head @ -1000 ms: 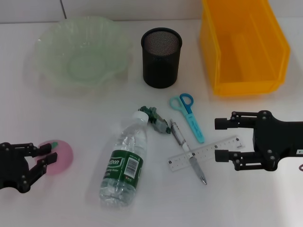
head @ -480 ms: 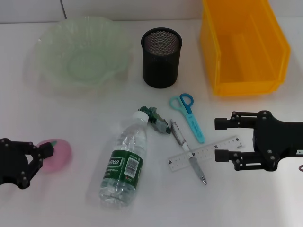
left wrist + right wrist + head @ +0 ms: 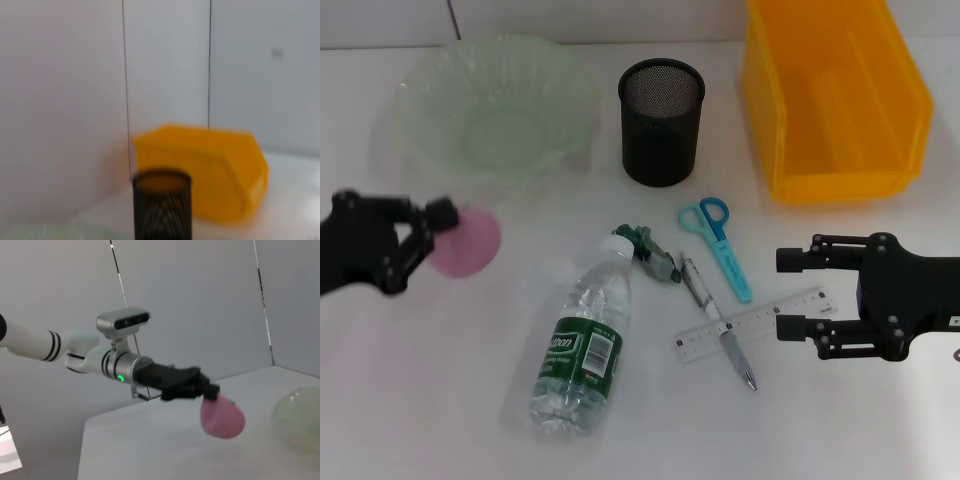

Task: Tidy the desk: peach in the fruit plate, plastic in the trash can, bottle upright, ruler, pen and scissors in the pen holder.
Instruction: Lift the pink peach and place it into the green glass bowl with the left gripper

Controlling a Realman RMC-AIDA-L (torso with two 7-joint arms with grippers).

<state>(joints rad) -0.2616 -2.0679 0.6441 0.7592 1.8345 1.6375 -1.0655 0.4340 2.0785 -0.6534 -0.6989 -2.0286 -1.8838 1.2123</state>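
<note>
My left gripper (image 3: pixel 430 238) is shut on the pink peach (image 3: pixel 468 240) and holds it in the air just in front of the pale-green fruit plate (image 3: pixel 535 70). The right wrist view shows this too: the left gripper (image 3: pixel 209 392) carries the peach (image 3: pixel 222 418) above the desk, with the fruit plate (image 3: pixel 300 407) beside it. The bottle (image 3: pixel 578 348) lies on its side mid-desk. A crumpled bit of plastic (image 3: pixel 652 252) rests at its cap. The pen (image 3: pixel 720 325) crosses the ruler (image 3: pixel 752 322), and the scissors (image 3: pixel 717 243) lie beside them. My right gripper (image 3: pixel 786 294) hovers open at the ruler's right end.
The black mesh pen holder (image 3: pixel 661 122) stands at the back centre, the yellow trash can (image 3: pixel 835 183) at the back right. In the left wrist view the pen holder (image 3: pixel 161 207) and trash can (image 3: pixel 205 170) lie ahead. Bare desk (image 3: pixel 430 410) shows at the front left.
My left gripper closed on the peach, raised it off the desk and carried it back and to the right, toward the fruit plate. The right arm stayed where it was.
</note>
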